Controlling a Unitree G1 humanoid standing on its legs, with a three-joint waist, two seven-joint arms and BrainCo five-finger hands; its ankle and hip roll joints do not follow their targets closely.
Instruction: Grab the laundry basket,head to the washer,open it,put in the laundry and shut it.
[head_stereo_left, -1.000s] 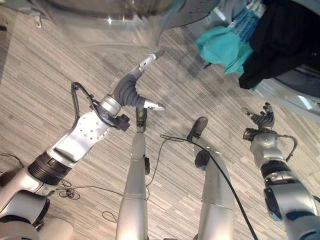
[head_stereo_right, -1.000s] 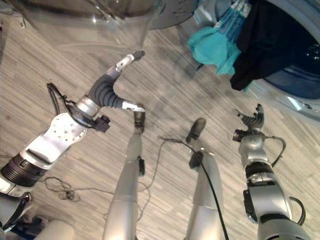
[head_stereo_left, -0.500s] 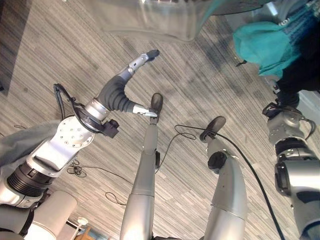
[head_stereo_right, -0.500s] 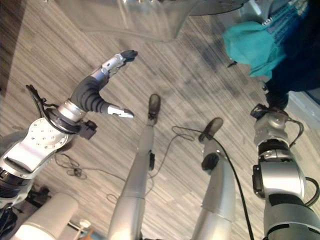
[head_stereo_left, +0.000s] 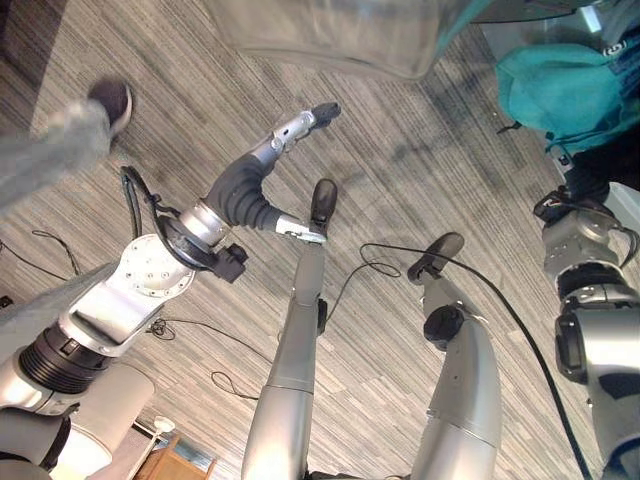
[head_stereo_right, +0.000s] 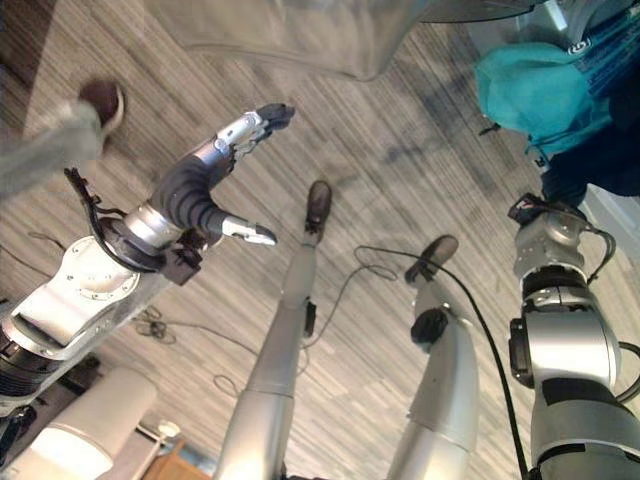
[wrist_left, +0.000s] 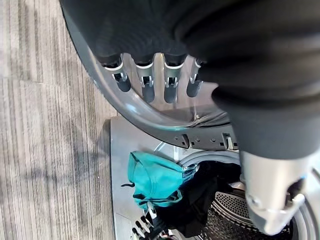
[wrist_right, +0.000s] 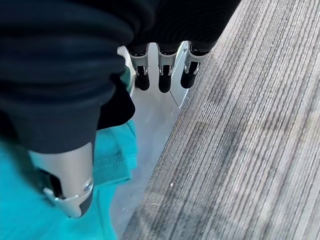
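The floor (head_stereo_left: 420, 180) is grey striped carpet running across the whole scene. At the far left a person's grey trouser leg (head_stereo_left: 45, 160) and dark shoe (head_stereo_left: 112, 98) come in over it. Along the top hangs the washer door (head_stereo_left: 330, 40), a clear bowl-shaped pane swung open.

The left hand (head_stereo_left: 290, 128) is raised just below that door, its fingers (wrist_left: 145, 85) straight and held side by side, its thumb (head_stereo_left: 300, 230) sticking out apart; it holds nothing. In the left wrist view the fingertips appear to lie close against the door's rim, though contact cannot be confirmed.

To the right, the teal garment (head_stereo_left: 560, 90) hangs out of the washer's opening (wrist_left: 225, 200), with a black garment (wrist_left: 200, 200) beside and partly under it, both spilling over the drum's edge. The right hand (wrist_right: 160, 70) sits directly beneath this laundry, well apart from the left hand. Its fingers point straight along the washer's silver front panel (wrist_right: 150, 120), relaxed and not curled round any cloth, with teal fabric lying just beside the thumb (wrist_right: 65, 175).
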